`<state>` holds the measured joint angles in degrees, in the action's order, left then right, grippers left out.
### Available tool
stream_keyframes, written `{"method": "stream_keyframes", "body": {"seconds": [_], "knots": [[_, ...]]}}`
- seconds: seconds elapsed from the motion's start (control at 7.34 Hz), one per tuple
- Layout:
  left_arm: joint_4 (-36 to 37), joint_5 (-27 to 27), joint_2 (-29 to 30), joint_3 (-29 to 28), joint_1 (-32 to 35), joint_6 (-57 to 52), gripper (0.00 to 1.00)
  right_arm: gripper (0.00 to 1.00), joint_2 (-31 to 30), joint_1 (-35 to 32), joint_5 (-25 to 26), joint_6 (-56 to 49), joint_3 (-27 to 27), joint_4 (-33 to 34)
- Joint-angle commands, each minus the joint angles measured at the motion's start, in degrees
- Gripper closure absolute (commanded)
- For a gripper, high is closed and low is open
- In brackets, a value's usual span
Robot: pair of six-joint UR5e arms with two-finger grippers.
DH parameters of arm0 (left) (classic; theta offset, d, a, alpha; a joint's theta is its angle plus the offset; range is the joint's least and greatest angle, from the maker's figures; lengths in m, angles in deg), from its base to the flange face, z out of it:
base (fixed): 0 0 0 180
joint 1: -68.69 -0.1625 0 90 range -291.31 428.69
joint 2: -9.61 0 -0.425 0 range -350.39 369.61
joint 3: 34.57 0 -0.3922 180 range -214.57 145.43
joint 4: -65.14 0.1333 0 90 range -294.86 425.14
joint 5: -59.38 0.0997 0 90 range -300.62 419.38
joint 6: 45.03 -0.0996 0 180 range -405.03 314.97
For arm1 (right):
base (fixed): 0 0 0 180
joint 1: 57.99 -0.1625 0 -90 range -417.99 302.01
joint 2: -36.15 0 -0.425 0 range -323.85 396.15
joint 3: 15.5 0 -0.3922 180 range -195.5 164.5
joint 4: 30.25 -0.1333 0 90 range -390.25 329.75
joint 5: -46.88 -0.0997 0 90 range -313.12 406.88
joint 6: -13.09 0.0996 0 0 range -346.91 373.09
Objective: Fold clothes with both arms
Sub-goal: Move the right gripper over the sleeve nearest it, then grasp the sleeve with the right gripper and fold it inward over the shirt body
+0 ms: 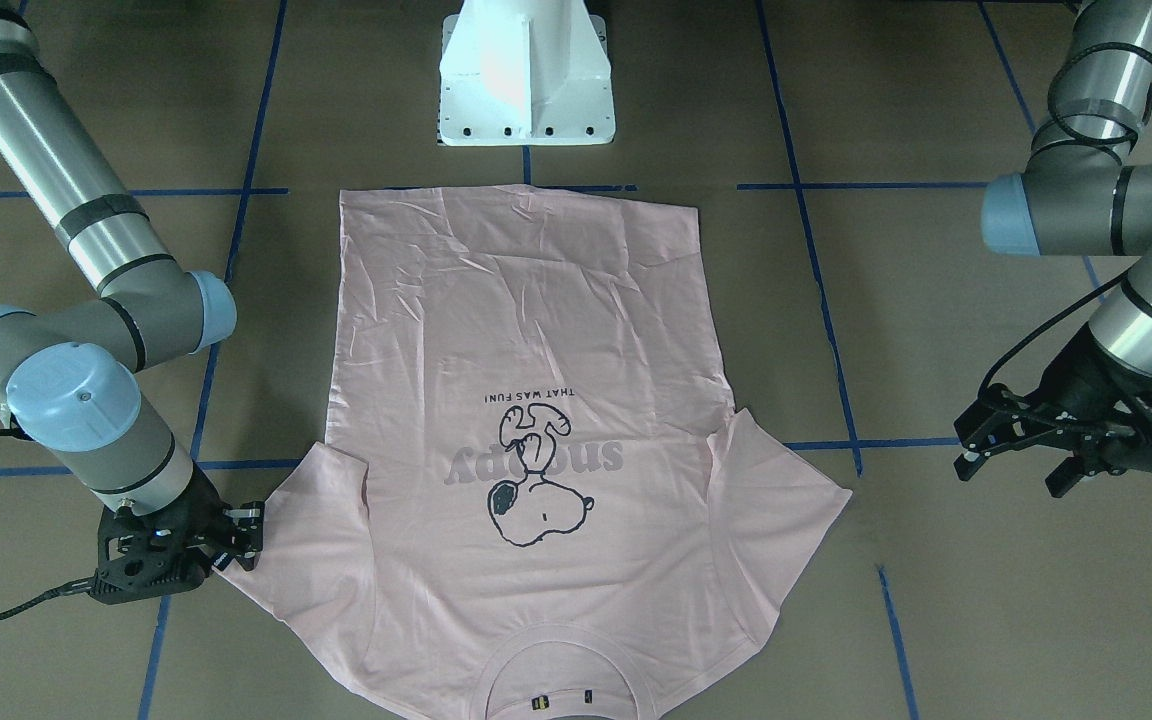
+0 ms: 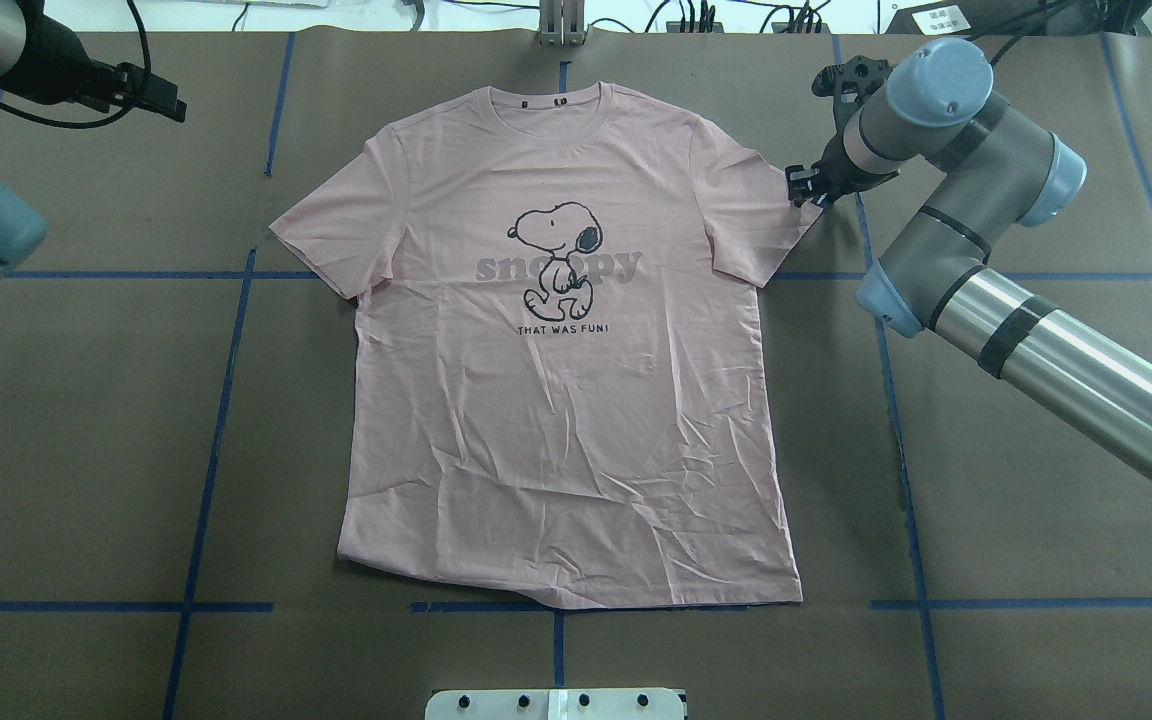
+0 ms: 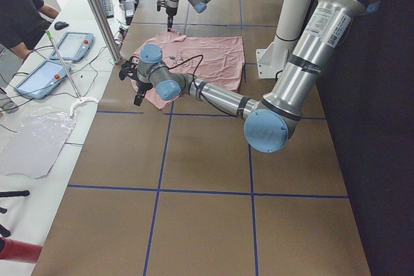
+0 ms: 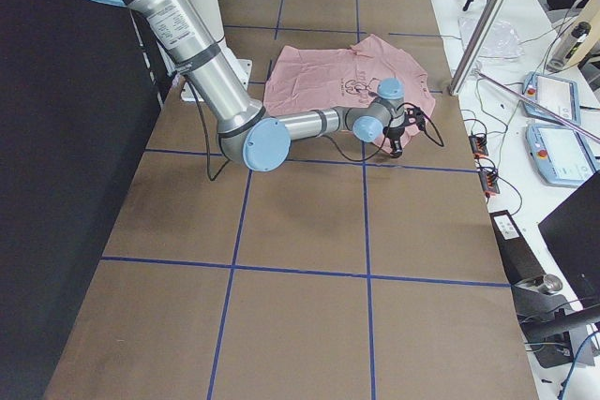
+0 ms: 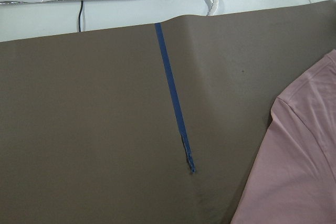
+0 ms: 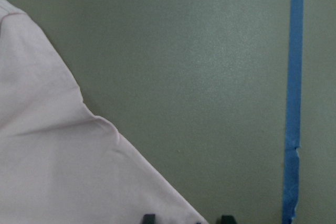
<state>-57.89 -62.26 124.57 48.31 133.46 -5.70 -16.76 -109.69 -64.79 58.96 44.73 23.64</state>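
T-shirt (image 2: 566, 400) lying flat, print up, in the middle of the tabletop (image 2: 86, 450), collar pointing away from robot | right gripper (image 1: 244, 540) sitting low at edge of sleeve (image 2: 751, 210) on robot's right, fingers apart, sleeve corner showing between them, not clamping | left gripper (image 1: 1011, 478) hovering well apart from shirt, fingers apart, holding nothing

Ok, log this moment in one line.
shirt: flat, print up | right gripper: open, at sleeve edge | left gripper: open, clear of shirt
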Motion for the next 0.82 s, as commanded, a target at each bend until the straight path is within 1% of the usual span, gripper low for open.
{"method": "stream_keyframes", "body": {"seconds": [0.0,0.14,0.27,0.54,0.68], "knots": [[0.07,0.00,0.35,0.09,0.00,0.13,0.00,0.77,0.35,-0.15,-0.21,0.10,1.36,0.08],[0.07,0.00,0.44,0.09,0.00,0.13,0.00,0.83,0.35,-0.24,-0.74,0.10,2.59,0.17],[0.07,0.09,0.35,0.01,0.00,0.13,0.00,0.86,0.44,-0.24,-1.09,0.10,2.95,0.08],[0.07,0.00,0.53,0.00,0.00,0.13,0.00,1.00,2.01,-0.06,-1.09,0.54,3.13,0.25],[0.07,0.00,0.62,0.09,0.00,0.31,0.00,1.00,2.02,0.11,-1.09,0.45,3.13,0.25]]}}
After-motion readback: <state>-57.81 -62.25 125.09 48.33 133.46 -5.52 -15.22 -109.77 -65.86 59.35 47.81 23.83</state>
